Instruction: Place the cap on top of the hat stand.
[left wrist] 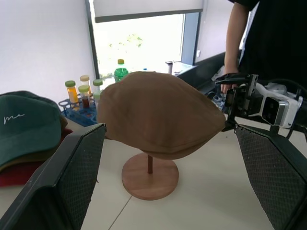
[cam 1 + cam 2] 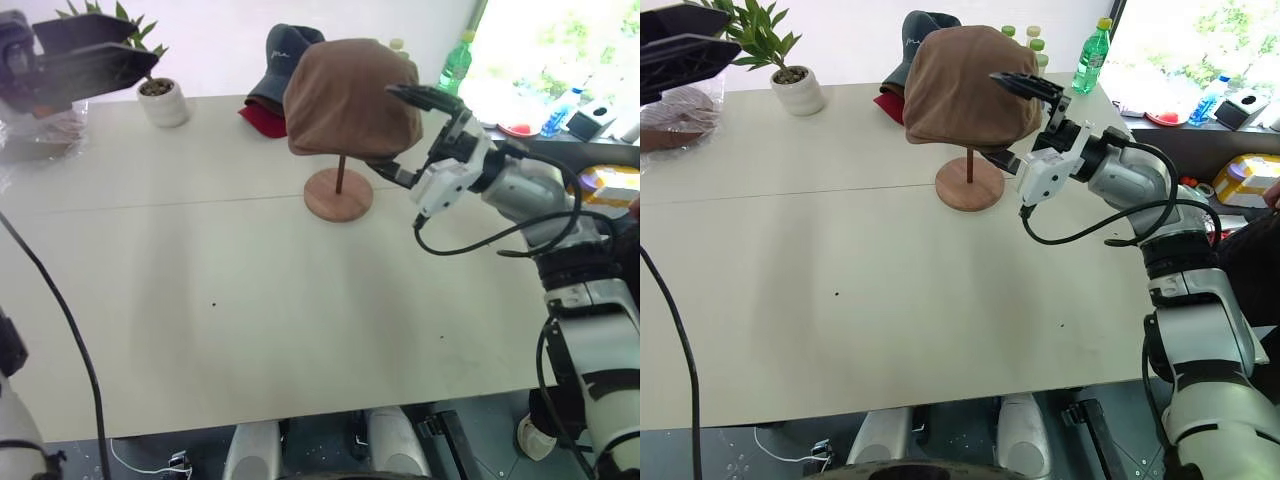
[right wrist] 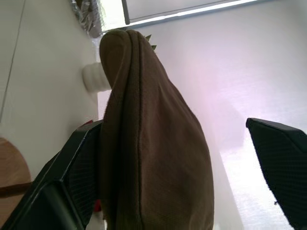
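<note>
Right tool stands with its two black fingers spread wide, one above and one below the right edge of the cap, apparently letting go now that the cap sits draped over the hat stand at the far middle of the bench. Left tool, also open and empty, hangs raised at the far left, clear of the work. Soft, rounded and plain brown, the cap hides the stand's top, leaving the dark rod and round wooden base showing.
</note>
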`<state>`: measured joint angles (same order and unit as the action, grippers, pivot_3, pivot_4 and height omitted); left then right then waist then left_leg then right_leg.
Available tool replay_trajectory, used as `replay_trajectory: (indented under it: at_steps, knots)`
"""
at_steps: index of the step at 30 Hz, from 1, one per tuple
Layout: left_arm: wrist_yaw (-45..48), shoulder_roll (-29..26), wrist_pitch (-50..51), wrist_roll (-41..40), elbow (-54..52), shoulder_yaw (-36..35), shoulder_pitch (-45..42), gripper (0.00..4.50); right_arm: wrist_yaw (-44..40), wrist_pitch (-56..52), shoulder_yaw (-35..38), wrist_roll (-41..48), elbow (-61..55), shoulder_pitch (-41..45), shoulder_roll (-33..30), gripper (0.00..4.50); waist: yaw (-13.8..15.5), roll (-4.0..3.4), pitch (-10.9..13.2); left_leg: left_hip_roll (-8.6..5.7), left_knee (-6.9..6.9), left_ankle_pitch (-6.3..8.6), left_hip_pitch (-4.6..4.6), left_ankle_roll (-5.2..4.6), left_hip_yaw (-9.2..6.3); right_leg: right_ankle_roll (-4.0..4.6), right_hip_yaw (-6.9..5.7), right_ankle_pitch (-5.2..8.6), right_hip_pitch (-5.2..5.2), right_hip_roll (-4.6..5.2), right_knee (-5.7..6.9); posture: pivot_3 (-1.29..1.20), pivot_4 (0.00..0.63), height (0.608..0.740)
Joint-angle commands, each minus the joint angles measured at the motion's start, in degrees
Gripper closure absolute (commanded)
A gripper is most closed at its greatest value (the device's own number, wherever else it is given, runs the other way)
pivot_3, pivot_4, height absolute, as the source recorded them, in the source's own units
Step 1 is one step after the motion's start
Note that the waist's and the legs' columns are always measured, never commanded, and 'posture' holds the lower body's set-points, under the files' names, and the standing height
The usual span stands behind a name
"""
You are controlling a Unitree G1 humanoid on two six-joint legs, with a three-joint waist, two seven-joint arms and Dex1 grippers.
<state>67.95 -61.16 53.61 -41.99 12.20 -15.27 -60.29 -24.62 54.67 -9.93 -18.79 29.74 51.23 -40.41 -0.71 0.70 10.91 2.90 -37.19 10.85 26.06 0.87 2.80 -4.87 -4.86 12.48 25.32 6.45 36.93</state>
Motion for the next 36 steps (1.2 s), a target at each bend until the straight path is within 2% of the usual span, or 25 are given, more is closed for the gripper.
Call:
replay_trajectory:
  at_steps: [1, 6, 11, 18, 22, 25, 27, 31, 32, 36]
  knots:
    - [0.1, -0.8, 0.0, -0.9, -1.8, -1.1, 0.0, 0.00, -1.8, -8.5, 3.3, 2.2, -11.7, -4.4, -2.0, 0.06, 0.0, 0.00, 0.0, 0.00, 0.00, 0.00, 0.00, 0.00, 0.00, 0.00, 0.00, 0.00, 0.00, 0.00, 0.00, 0.00, 0.150, 0.728]
    - [0.8, -0.5, -0.5, -0.3, -0.7, 0.0, -0.8, 0.00, -3.1, -23.8, 5.5, 0.4, -27.4, -11.9, -1.2, 0.06, 0.0, 0.00, 0.0, 0.00, 0.00, 0.00, -0.09, 0.00, 0.00, 0.00, 0.01, 0.00, -0.02, 0.00, 0.07, 0.00, 0.150, 0.728]
    - [2.9, 0.4, -2.0, 1.1, 1.9, 2.9, -3.1, 0.00, -2.9, -39.2, 3.6, -5.2, -38.5, -14.6, 4.2, 0.06, 0.0, 0.01, 0.0, 0.01, 0.01, 0.00, -0.19, 0.00, 0.01, 0.01, 0.01, 0.01, -0.07, 0.00, 0.09, 0.00, 0.150, 0.728]
    - [5.0, 1.6, -3.6, 3.2, 4.7, 5.7, -6.0, 0.00, -1.4, -48.4, -1.5, -13.6, -42.6, -13.9, 11.9, 0.06, 0.0, 0.01, 0.0, 0.00, 0.00, 0.00, -0.19, 0.00, 0.01, 0.02, 0.01, 0.02, -0.09, 0.00, 0.09, 0.00, 0.150, 0.728]
    - [5.8, 2.0, -4.0, 4.1, 5.7, 6.2, -7.0, 0.00, 0.1, -50.7, -3.1, -17.3, -41.7, -13.0, 13.9, 0.06, 0.1, 0.02, 0.0, 0.00, 0.00, 0.00, -0.17, 0.00, 0.00, 0.02, 0.01, 0.03, -0.08, 0.00, 0.10, 0.00, 0.150, 0.728]
    - [6.5, 1.8, -4.1, 4.5, 6.1, 6.3, -7.4, 0.00, 0.7, -51.6, -3.0, -18.0, -41.4, -12.2, 14.4, 0.94, 0.0, 0.02, 0.0, 0.00, 0.01, 0.00, -0.17, 0.00, 0.01, 0.02, 0.01, 0.03, -0.07, 0.00, 0.08, 0.00, 0.150, 0.728]
    - [6.6, 1.7, -4.2, 4.7, 6.1, 6.2, -7.3, 0.00, 1.3, -51.5, -3.1, -18.4, -41.1, -11.6, 14.3, 1.88, -0.1, 0.02, 0.0, 0.00, 0.03, 0.00, -0.18, 0.00, 0.00, 0.02, 0.01, 0.03, -0.07, 0.00, 0.09, 0.00, 0.150, 0.728]
    - [6.8, 1.5, -4.0, 4.7, 5.8, 5.6, -7.0, 0.00, 2.4, -51.0, -3.3, -19.0, -40.0, -10.3, 14.0, 4.06, -0.1, 0.02, 0.0, 0.00, 0.04, 0.00, -0.17, 0.00, 0.00, 0.02, 0.01, 0.04, -0.06, 0.00, 0.08, 0.00, 0.150, 0.728]
    - [6.8, 1.5, -4.0, 4.7, 5.7, 5.5, -6.9, 0.00, 2.7, -50.7, -3.4, -19.2, -39.8, -10.2, 13.8, 4.47, -0.1, 0.02, 0.0, 0.01, 0.04, 0.00, -0.17, 0.00, 0.00, 0.04, 0.01, 0.06, -0.07, 0.00, 0.07, 0.00, 0.150, 0.728]
    - [6.7, 1.4, -4.2, 4.7, 5.8, 5.1, -6.6, 0.00, 4.1, -47.3, -3.5, -19.8, -39.8, -9.7, 12.6, 4.47, -0.1, 0.02, 0.0, 0.01, 0.04, 0.00, -0.17, 0.00, 0.00, 0.05, 0.01, 0.07, -0.06, 0.00, 0.07, 0.00, 0.150, 0.728]
